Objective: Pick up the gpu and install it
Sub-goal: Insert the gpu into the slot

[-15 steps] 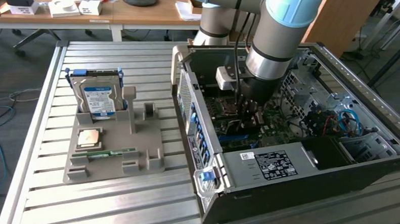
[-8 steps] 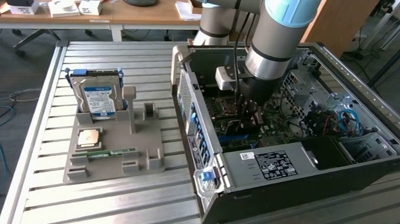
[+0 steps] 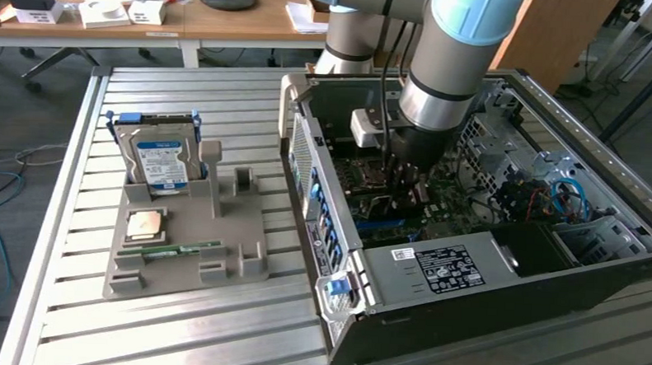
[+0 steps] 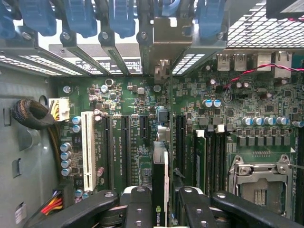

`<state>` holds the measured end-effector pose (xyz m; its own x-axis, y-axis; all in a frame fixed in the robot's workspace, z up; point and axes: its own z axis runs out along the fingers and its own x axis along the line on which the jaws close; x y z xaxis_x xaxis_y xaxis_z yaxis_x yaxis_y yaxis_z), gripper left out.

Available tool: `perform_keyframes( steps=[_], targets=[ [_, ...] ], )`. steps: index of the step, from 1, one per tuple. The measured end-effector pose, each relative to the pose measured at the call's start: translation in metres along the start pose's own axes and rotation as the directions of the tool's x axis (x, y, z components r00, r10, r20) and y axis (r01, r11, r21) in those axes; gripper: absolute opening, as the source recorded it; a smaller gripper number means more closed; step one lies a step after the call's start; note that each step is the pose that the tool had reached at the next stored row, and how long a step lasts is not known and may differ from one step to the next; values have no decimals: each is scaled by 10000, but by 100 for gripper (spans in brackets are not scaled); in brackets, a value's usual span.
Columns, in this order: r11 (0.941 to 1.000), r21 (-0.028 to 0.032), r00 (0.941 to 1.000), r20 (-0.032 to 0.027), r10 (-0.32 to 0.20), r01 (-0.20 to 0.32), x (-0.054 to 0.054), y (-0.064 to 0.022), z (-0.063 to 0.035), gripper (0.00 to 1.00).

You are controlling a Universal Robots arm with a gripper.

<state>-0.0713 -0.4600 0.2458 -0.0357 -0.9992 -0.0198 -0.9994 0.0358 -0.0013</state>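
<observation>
gpu [image 4: 160, 190] edge-on between jaws, lower edge hidden, over motherboard [image 4: 142, 128]

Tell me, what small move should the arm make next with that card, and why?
Probably ease straight down. The tool grips the gpu edge-on just above the motherboard, its bracket toward the rear slot openings, and it doesn't look seated yet.
</observation>
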Motion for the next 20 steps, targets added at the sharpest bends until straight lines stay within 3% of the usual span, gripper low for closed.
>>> perform_keyframes(
  steps=[20],
  targets=[
    [10000,1,10000,2,1,-1,0,2,4,26]
  ],
)
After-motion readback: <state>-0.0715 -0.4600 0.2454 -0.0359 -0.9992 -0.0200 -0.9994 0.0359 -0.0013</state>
